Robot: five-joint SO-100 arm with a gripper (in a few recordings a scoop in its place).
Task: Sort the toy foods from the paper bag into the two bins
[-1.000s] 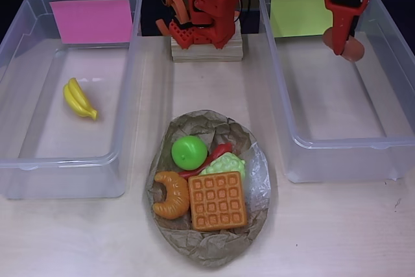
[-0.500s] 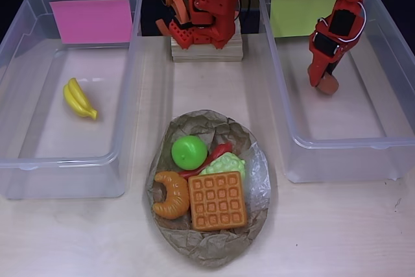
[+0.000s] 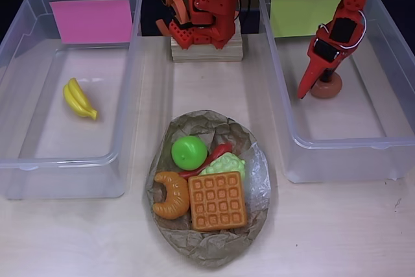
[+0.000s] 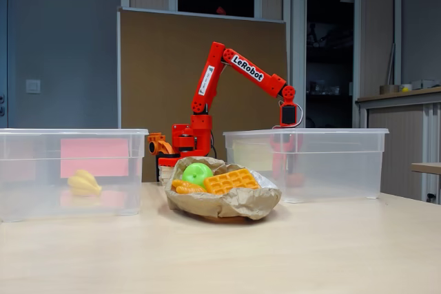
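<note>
1. The brown donut [image 3: 326,87] sits on the floor of the bin with the yellow-green sheet [image 3: 389,89], at three o'clock in the overhead view.
2. The gripper [image 3: 311,85] reaches down into that bin, its fingers apart, one tip beside the donut and the other over it.
3. At six o'clock the paper bag [image 3: 211,244] holds the green apple [image 3: 189,152], red chili [image 3: 220,153], grapes [image 3: 228,164], croissant [image 3: 170,194] and waffle [image 3: 217,200].
4. At nine o'clock the bananas [image 3: 79,98] lie in the bin with the pink sheet [image 3: 19,37].

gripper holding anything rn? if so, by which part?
No, nothing. The gripper is down in the yellow-green bin, fingertips at the brown donut on its floor; the jaws are opening and have let go of it.
</note>
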